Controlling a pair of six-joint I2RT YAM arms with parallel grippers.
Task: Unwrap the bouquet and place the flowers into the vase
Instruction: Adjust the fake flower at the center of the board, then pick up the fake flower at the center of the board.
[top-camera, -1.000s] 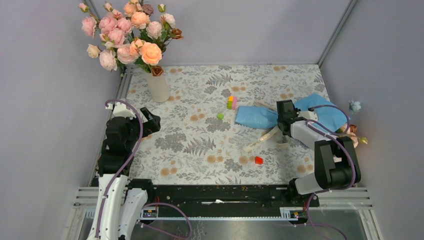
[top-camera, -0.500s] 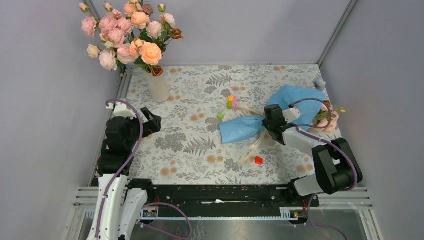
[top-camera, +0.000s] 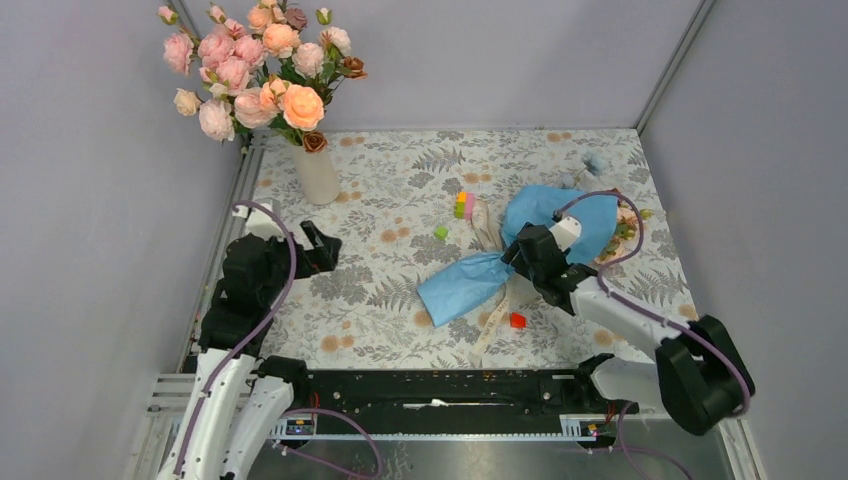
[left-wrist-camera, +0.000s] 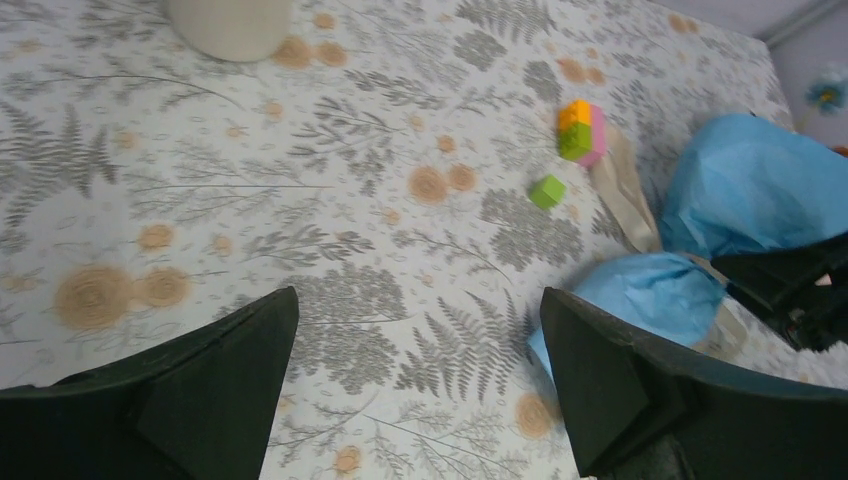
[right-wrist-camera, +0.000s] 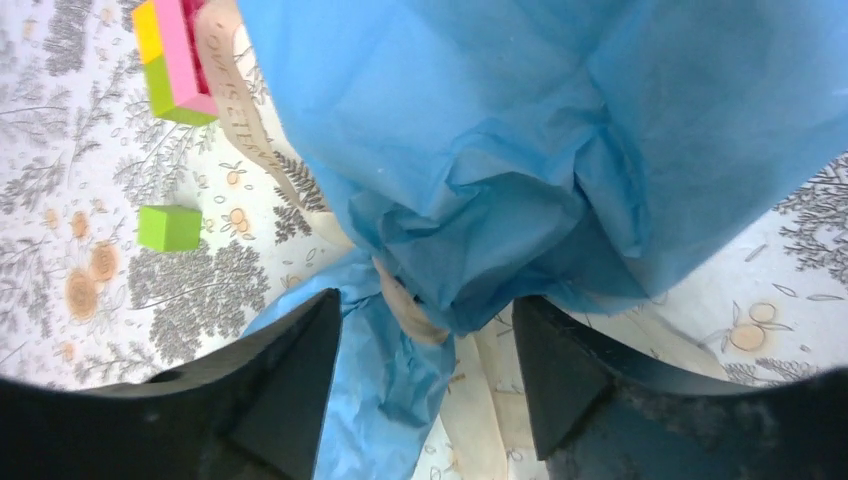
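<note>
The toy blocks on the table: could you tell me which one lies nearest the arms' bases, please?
The red block. It sits alone toward the near edge, while the green cube and the yellow-pink-green stack lie farther back.

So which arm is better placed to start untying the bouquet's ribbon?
Right. The right hand straddles the bouquet at its tied waist, ribbon between the fingers. The left hand hangs open by the vase, away from the bouquet.
</note>
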